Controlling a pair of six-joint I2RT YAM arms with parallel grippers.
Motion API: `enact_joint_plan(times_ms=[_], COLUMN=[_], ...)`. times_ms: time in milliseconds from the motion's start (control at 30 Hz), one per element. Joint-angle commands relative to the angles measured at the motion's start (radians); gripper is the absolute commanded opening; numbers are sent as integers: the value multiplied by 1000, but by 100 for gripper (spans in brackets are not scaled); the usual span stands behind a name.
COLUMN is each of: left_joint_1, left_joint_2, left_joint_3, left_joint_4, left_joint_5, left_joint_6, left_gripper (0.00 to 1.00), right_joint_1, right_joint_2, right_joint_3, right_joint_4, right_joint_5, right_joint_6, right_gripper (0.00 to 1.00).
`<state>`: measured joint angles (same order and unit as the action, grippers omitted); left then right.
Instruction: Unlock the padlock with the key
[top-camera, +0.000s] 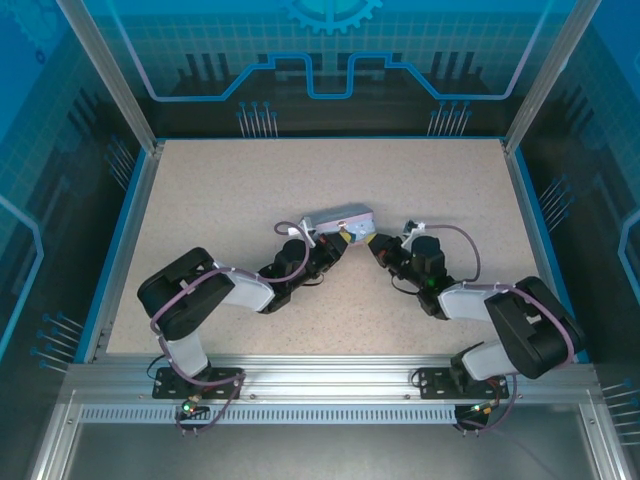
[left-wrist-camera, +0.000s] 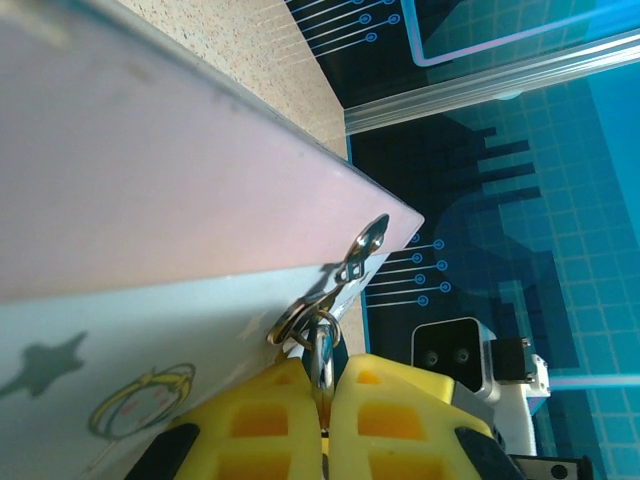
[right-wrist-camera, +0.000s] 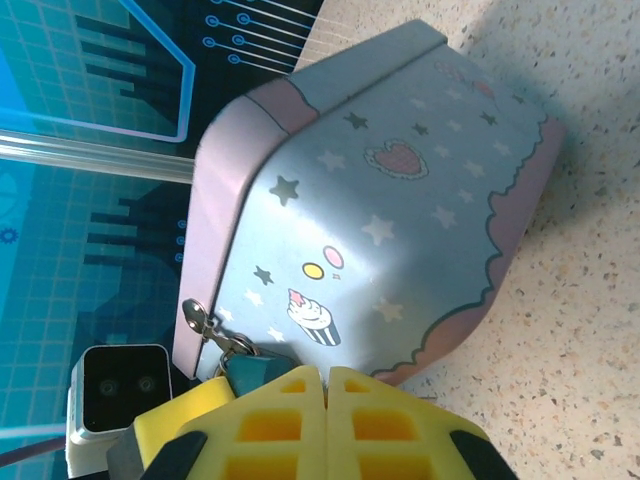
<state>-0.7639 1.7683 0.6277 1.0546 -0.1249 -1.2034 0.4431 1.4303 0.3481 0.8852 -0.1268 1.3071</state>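
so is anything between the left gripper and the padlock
Nothing visible is. The left gripper is shut right on the silvery loop of the padlock, which hangs from the hasp of the tin.

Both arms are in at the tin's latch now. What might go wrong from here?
1. The left fingers pinch the padlock by its shackle at the latch; a tug may drag the light-looking tin.
2. The right fingers are shut, but whether the key sits straight between them is unclear, so it may miss the keyhole.
3. Both sets of fingers crowd one spot and may bump.
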Motion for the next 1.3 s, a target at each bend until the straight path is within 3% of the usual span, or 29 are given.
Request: enact_joint_plan(times_ms=[0,1267], left_joint_1=[-5,-7], left_joint_2=[4,27], left_joint_3=[40,42], left_joint_4=[112,136], left_joint_5=[-25,-19], left_joint_6=[-8,-26], left_gripper=[0,0], right_joint_1=[26,57], right_joint_2=[29,46], right_joint_3=[15,29], right_joint_4=[67,116], right_joint_5=[30,44], right_joint_6=[18,21], right_gripper=[2,2])
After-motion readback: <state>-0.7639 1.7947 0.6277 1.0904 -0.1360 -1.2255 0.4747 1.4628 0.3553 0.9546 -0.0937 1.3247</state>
